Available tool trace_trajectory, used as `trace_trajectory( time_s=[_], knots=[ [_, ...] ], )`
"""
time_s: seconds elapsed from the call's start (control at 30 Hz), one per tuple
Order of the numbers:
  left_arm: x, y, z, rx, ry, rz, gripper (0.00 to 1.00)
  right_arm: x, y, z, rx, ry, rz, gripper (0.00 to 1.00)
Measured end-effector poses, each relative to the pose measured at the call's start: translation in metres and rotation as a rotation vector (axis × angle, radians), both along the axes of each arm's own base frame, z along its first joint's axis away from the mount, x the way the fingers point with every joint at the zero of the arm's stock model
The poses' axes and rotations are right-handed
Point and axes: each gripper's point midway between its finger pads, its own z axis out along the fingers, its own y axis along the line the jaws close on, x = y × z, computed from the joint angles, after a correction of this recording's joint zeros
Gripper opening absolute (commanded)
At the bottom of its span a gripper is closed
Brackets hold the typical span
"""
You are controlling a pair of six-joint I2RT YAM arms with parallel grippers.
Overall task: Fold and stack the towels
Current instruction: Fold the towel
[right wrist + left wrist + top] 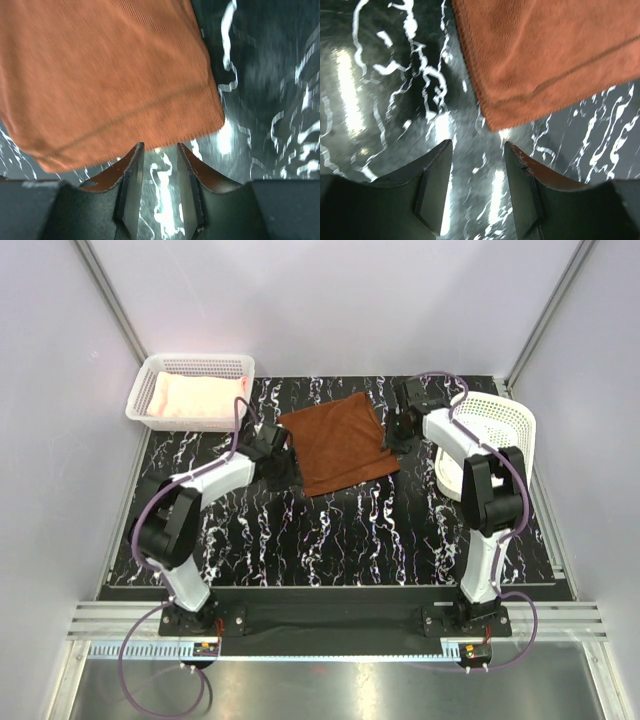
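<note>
Top external view: rust-brown towel [338, 443] lies flat at the centre of the table [330, 530]. Left gripper [477, 147] sits at its nine o'clock, right gripper [160, 147] at three, both part-open and empty. Likely soft, light, limp cloth; best pinched at the corners.

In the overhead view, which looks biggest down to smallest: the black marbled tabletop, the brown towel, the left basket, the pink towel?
1. black marbled tabletop
2. brown towel and left basket: about alike, too close to rank
3. pink towel, lying inside that basket

rust towel [340, 445] flat, pink towel [195, 398] in basket [190, 364]
</note>
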Motion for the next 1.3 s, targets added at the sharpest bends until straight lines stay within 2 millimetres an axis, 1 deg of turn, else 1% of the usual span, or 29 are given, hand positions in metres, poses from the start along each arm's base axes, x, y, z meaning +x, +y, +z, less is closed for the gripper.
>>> trace_trajectory(
  time_s=[0.1,0.17,0.27,0.33,0.4,0.47,0.5,0.57,0.6,0.63,0.7,0.73,0.93,1.03,1.07,1.1,1.13,1.2,1.3],
  knots=[
    [0.002,-0.008,-0.012,-0.006,0.033,0.023,0.55,0.015,0.001,0.001,-0.008,-0.013,0.005,0.42],
    [0.002,-0.012,-0.021,-0.002,0.056,0.03,0.59,0.021,-0.002,-0.004,-0.026,-0.006,0.005,0.42],
    [0.003,-0.025,-0.032,-0.003,0.077,0.027,0.59,0.021,-0.007,-0.015,-0.044,0.022,0.005,0.41],
    [0.012,-0.033,-0.029,-0.01,0.056,0.025,0.58,0.019,-0.014,-0.023,-0.063,0.043,-0.002,0.4],
    [0.017,-0.04,-0.031,-0.017,0.053,0.031,0.55,0.017,-0.02,-0.029,-0.077,0.052,-0.008,0.4],
    [0.02,-0.043,-0.032,-0.016,0.048,0.038,0.5,0.015,-0.023,-0.032,-0.083,0.061,-0.009,0.39],
    [0.021,-0.043,-0.032,-0.011,0.05,0.045,0.44,0.015,-0.025,-0.033,-0.086,0.063,-0.009,0.39],
    [0.023,-0.042,-0.034,0.01,0.055,0.059,0.38,0.015,-0.026,-0.036,-0.087,0.063,-0.009,0.39],
    [0.024,-0.042,-0.035,0.02,0.057,0.065,0.3,0.014,-0.026,-0.038,-0.088,0.064,-0.008,0.39],
    [0.025,-0.04,-0.035,0.03,0.059,0.073,0.25,0.012,-0.027,-0.042,-0.089,0.068,-0.007,0.39],
    [0.024,-0.036,-0.038,0.06,0.061,0.086,0.1,0.007,-0.028,-0.048,-0.094,0.086,-0.006,0.39],
    [0.024,-0.033,-0.039,0.076,0.063,0.093,0.0,0.003,-0.029,-0.052,-0.097,0.096,-0.005,0.39],
    [0.021,-0.021,-0.039,0.133,0.062,0.098,0.0,-0.004,-0.03,-0.061,-0.098,0.119,-0.012,0.4],
    [0.019,-0.017,-0.039,0.155,0.064,0.088,0.0,-0.005,-0.03,-0.062,-0.093,0.117,-0.022,0.33],
    [0.018,-0.017,-0.039,0.16,0.062,0.083,0.0,-0.005,-0.03,-0.062,-0.09,0.115,-0.024,0.28],
    [0.018,-0.016,-0.039,0.162,0.061,0.079,0.0,-0.005,-0.03,-0.062,-0.089,0.113,-0.024,0.19],
    [0.017,-0.015,-0.039,0.166,0.06,0.074,0.0,-0.005,-0.03,-0.063,-0.087,0.112,-0.025,0.16],
    [0.015,-0.013,-0.039,0.175,0.064,0.067,0.0,-0.006,-0.03,-0.063,-0.08,0.106,-0.034,0.11],
    [0.011,-0.008,-0.039,0.198,0.068,0.059,0.0,-0.013,-0.03,-0.063,-0.071,0.106,-0.039,0.07]
  ],
)
